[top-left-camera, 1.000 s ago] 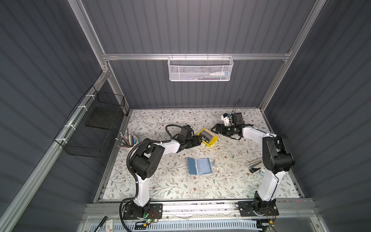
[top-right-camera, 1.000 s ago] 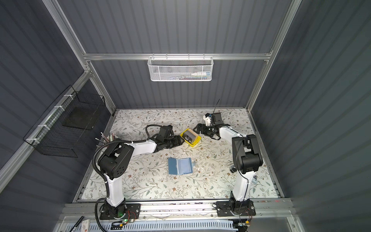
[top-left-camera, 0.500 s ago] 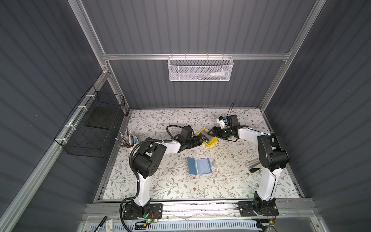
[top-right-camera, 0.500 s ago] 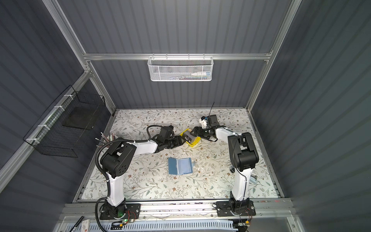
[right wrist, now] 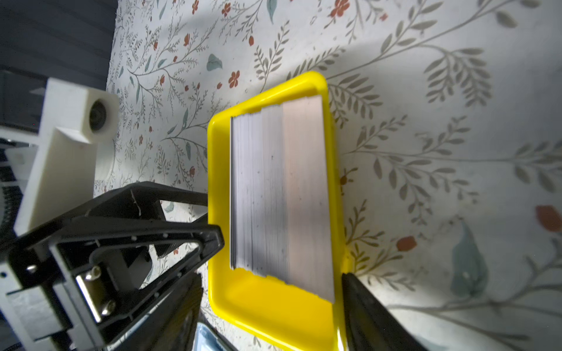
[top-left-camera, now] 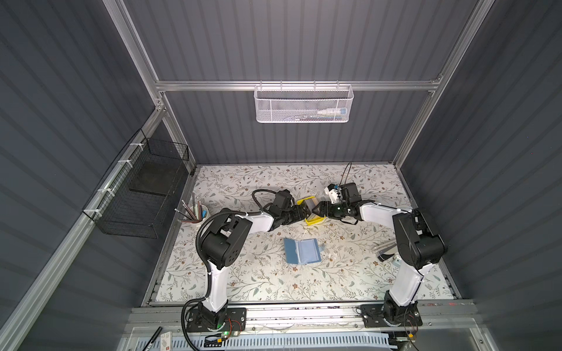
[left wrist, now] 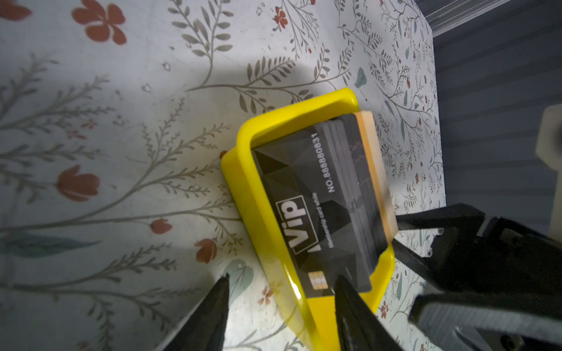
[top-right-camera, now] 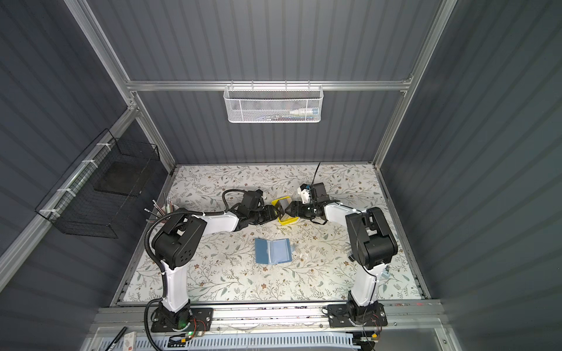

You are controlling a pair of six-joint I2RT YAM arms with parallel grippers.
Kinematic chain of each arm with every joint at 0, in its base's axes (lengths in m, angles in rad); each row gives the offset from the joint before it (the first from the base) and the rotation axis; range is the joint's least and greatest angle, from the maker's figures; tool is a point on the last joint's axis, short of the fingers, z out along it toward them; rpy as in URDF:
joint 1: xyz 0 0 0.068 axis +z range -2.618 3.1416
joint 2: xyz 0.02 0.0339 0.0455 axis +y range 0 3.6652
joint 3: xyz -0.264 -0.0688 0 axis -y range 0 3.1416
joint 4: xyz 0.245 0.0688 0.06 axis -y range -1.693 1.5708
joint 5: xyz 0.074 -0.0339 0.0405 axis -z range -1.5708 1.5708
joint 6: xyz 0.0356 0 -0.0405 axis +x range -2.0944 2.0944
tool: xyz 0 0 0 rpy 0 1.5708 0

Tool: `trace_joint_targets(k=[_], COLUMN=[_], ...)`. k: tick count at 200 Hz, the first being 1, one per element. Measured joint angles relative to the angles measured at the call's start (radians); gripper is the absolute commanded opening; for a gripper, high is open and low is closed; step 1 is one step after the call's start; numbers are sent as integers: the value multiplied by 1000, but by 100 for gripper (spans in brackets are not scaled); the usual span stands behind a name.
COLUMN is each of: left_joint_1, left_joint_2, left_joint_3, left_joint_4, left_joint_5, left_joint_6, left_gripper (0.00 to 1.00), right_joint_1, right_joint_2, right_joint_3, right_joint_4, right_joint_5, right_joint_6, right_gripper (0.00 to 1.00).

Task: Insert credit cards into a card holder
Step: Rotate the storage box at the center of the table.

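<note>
A stack of black "VIP" credit cards (left wrist: 304, 197) stands on edge in a yellow tray (left wrist: 273, 121) at mid table, seen in both top views (top-left-camera: 310, 203) (top-right-camera: 284, 202). My left gripper (left wrist: 282, 278) is open at one end of the tray, with one finger over the cards and the other outside the tray wall. My right gripper (right wrist: 270, 291) is closed on the tray at the opposite end, its fingers against both outer walls. The blue card holder (top-left-camera: 302, 251) (top-right-camera: 272, 251) lies open and flat nearer the front, apart from both grippers.
A cup of pens (top-left-camera: 196, 209) stands at the table's left edge. A black wire basket (top-left-camera: 146, 188) hangs on the left wall and a white mesh basket (top-left-camera: 302, 103) on the back rail. Small items (top-left-camera: 384, 250) lie by the right arm.
The right gripper has moved left up to the tray. The left gripper has barely moved. Both sets of jaws have narrowed.
</note>
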Motion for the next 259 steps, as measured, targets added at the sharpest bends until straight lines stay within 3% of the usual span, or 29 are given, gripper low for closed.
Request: trace_joint_targets(k=[95,167,259], left_joint_1=[0,0,0], left_joint_2=[-74,-125,-64], left_joint_3=[-114,-137,99], left_joint_4=[8,-13,-240], left_joint_5=[10,6,-53], left_joint_6=[-19,-8,55], left_gripper=[43,44,33], right_joint_1=[64,79,85], right_joint_2=[-63,-146,-401], right_joint_3=[-86,-156,-289], right_joint_4=[50,52,6], right_joint_5=[57,144,255], right_joint_6=[34,81,168], right_gripper=[72,72,70])
